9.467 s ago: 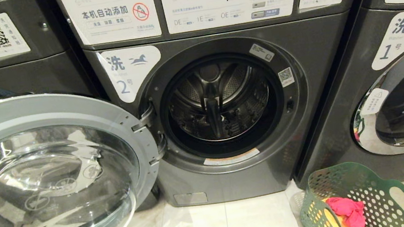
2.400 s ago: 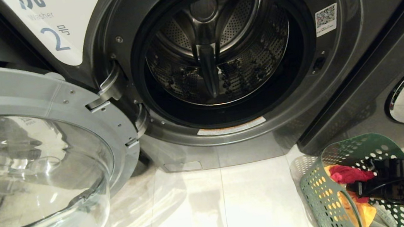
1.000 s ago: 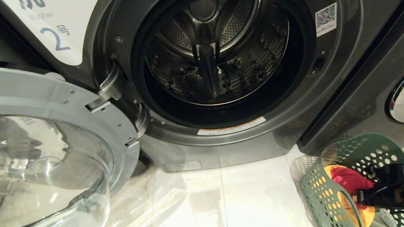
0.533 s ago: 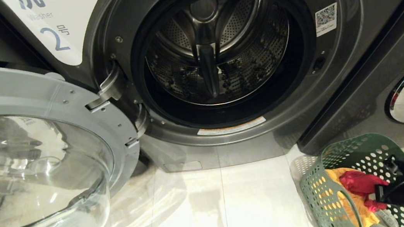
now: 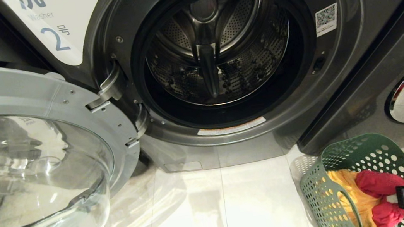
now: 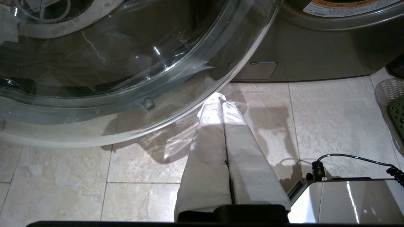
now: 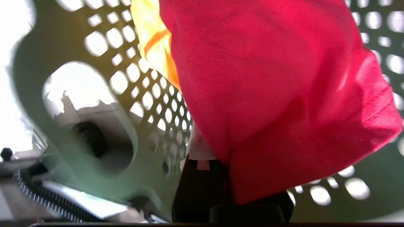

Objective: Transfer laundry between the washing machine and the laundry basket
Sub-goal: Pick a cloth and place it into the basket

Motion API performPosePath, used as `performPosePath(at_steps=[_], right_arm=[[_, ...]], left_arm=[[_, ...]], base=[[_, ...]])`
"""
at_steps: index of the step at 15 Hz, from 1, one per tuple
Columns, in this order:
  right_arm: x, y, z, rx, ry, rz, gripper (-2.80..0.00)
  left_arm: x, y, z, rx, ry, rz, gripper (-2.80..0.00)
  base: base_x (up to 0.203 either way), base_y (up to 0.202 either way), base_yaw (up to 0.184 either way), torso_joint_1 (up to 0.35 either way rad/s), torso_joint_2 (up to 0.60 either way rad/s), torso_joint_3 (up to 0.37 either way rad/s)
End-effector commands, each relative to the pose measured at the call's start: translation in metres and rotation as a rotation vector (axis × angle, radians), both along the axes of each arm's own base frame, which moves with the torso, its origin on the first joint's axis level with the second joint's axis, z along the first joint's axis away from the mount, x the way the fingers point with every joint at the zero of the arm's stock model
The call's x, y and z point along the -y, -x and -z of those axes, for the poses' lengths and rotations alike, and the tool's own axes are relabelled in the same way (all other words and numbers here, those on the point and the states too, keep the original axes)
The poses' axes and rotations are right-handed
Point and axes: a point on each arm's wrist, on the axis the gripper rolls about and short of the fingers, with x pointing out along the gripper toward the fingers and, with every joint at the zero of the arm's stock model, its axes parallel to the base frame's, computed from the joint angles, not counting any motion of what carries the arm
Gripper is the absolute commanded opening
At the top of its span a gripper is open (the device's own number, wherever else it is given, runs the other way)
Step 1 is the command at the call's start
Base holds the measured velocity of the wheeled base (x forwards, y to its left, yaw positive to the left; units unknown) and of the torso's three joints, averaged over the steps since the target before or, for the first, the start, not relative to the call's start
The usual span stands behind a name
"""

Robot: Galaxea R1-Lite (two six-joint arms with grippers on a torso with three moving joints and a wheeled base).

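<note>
Lowered right gripper (image 5: 394, 197) clamps pink-red garment (image 5: 377, 184) in laundry basket (image 5: 321, 191).

Pink-red garment (image 5: 380, 193) in right claw (image 5: 399, 197)

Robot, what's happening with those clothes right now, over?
Right gripper shut on pink-red garment in the laundry basket. Left gripper shut, parked low. Washing machine door open, drum empty. Path clear.
</note>
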Motion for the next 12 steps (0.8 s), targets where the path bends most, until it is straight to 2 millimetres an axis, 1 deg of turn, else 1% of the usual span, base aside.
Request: performPosePath(at_steps=[1, 5, 7, 9, 11, 12], right_arm=[[-0.01, 0.02, -0.032, 0.091, 0.064, -0.012, -2.8], [-0.024, 0.048, -0.072, 0.234, 0.213, -0.048, -2.8], [-0.03, 0.059, -0.095, 0.323, 0.327, -0.049, -2.8], [-0.032, 0.064, -0.119, 0.414, 0.435, -0.034, -2.8], [-0.031, 0.06, -0.154, 0.588, 0.538, -0.031, -2.8], [-0.035, 0.058, -0.17, 0.666, 0.56, -0.058, -2.8]], left_arm=[[0.0, 0.0, 0.0, -0.001, 0.0, 0.0, -2.8], [0.0, 0.0, 0.0, -0.001, 0.0, 0.0, -2.8], [0.0, 0.0, 0.0, -0.001, 0.0, 0.0, -2.8], [0.0, 0.0, 0.0, -0.001, 0.0, 0.0, -2.8], [0.0, 0.0, 0.0, -0.001, 0.0, 0.0, -2.8], [0.0, 0.0, 0.0, -0.001, 0.0, 0.0, -2.8]], base=[[0.0, 0.0, 0.0, 0.0, 0.0, 0.0], [0.0, 0.0, 0.0, 0.0, 0.0, 0.0], [0.0, 0.0, 0.0, 0.0, 0.0, 0.0], [0.0, 0.0, 0.0, 0.0, 0.0, 0.0], [0.0, 0.0, 0.0, 0.0, 0.0, 0.0], [0.0, 0.0, 0.0, 0.0, 0.0, 0.0]])
